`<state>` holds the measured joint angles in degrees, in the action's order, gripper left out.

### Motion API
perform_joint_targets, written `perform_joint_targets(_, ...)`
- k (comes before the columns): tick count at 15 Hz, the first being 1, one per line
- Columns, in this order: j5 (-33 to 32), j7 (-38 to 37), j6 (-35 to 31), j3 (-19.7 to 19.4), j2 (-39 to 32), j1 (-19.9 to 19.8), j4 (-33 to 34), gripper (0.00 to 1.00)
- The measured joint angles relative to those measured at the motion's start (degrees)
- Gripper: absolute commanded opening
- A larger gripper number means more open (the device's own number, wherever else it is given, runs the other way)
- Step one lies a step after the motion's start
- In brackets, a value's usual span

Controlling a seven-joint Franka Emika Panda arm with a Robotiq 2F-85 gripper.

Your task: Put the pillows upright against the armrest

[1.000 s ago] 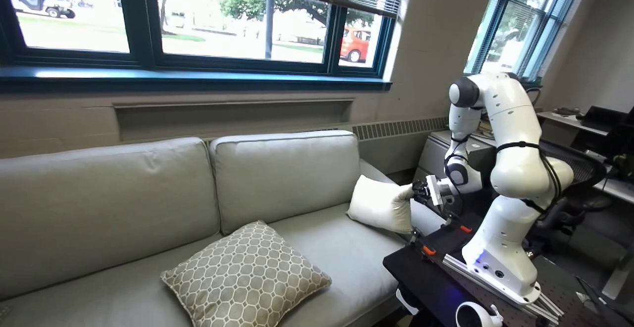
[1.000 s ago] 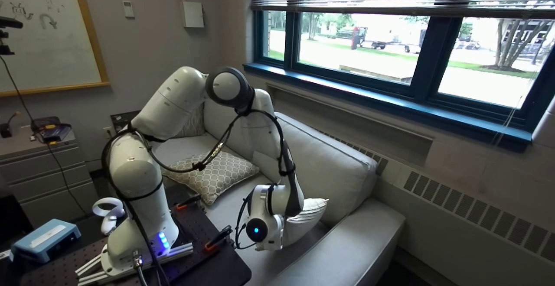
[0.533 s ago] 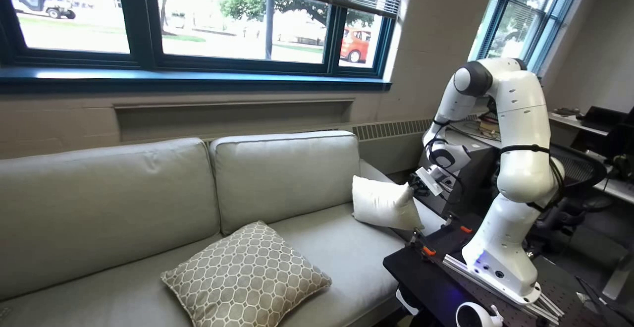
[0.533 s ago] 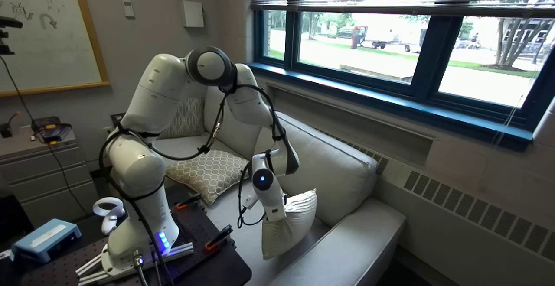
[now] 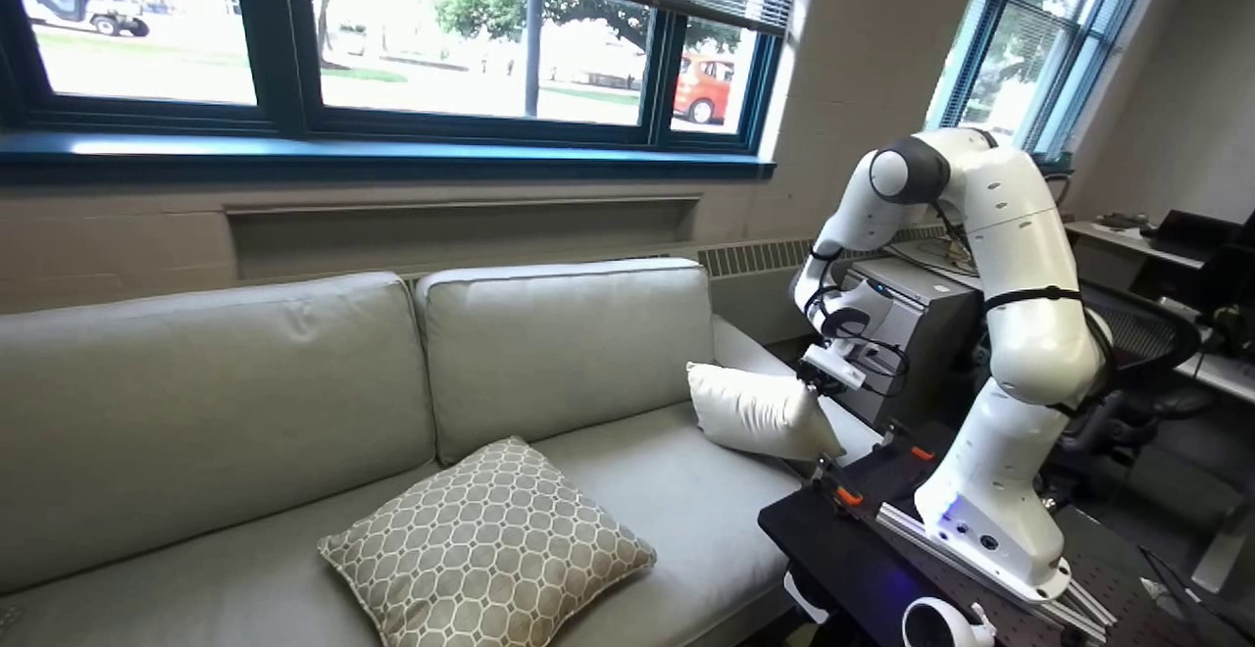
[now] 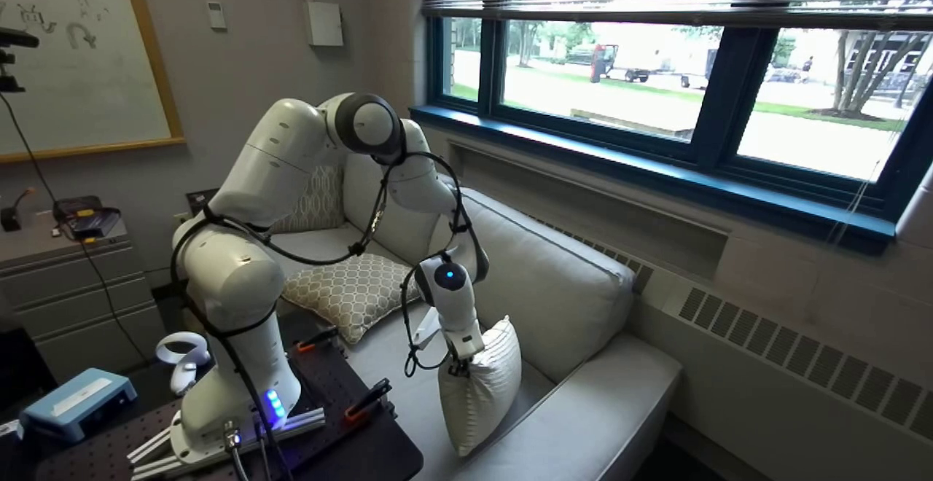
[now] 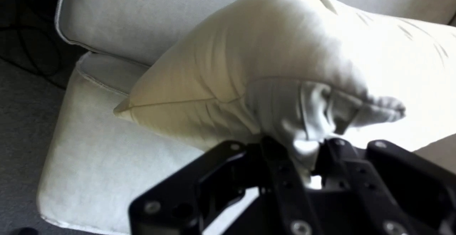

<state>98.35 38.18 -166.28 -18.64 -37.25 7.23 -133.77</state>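
Shifted slightly since earlier, the cream pillow (image 5: 755,414) has its corner pinched in the near-closed tool (image 7: 302,149); whiteboard scrawl (image 6: 82,33) illegible.

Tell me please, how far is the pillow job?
Done: no pillow stands free against the armrest yet. In progress: the hand pinches the cream-white pillow nearby. Left: probably standing it upright there and releasing, then the lattice pillow, which lies on the seat.

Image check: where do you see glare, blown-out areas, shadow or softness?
Wrist view: the cream pillow blows out to white toward the picture's right, some folds by the gripper are shadowed, and the gripper looks slightly soft; in both exterior views, daylight beyond the windows is washed out; in an exterior view, glare streaks the blue sill.
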Motion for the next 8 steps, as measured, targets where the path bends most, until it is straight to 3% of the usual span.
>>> perform_joint_targets(8,-1.2,-12.6,1.5,-1.7,-6.2,-5.1,4.4,0.12)
